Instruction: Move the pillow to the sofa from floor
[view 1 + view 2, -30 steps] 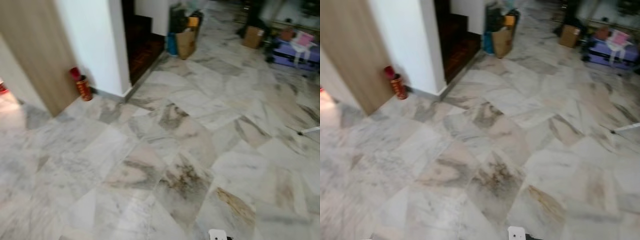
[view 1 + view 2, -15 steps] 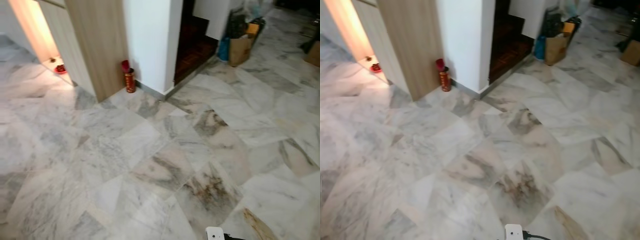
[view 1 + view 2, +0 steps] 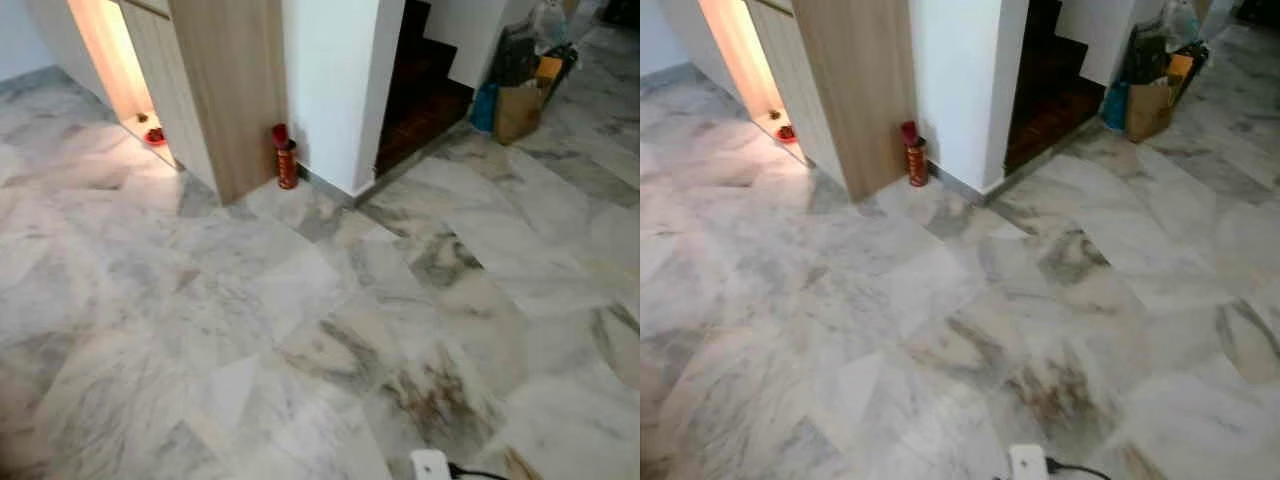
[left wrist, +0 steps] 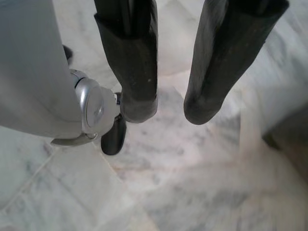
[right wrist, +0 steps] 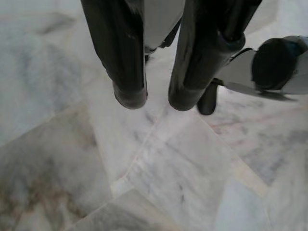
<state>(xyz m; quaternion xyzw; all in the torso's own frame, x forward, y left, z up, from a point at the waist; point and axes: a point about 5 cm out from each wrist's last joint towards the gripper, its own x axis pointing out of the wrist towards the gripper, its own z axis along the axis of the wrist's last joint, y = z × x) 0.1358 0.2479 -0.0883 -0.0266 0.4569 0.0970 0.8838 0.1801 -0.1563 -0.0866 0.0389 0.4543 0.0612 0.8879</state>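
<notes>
pillow and sofa: neither could be placed from these frames, so i cannot tell where the pillow lay. the left gripper [image 4: 171, 108] hung over the marble floor [image 3: 300, 330], its two black fingers [image 4: 137, 62] parted with a plain gap and nothing between them. the right gripper [image 5: 156, 101] hung the same way above the tiles, fingers slightly apart and empty, a pale grout line running below its tips. well ahead of both grippers, a red canister [image 3: 286, 160] stood on the floor touching the foot of a wooden panel [image 3: 230, 80], just beside a white wall [image 3: 330, 80]. farther off to the right of that, a brown paper bag [image 3: 520, 108] sat by a dark stairway [image 3: 425, 90]. a small white device [image 3: 430, 465] with a black cable was fixed to the robot close below the head camera
</notes>
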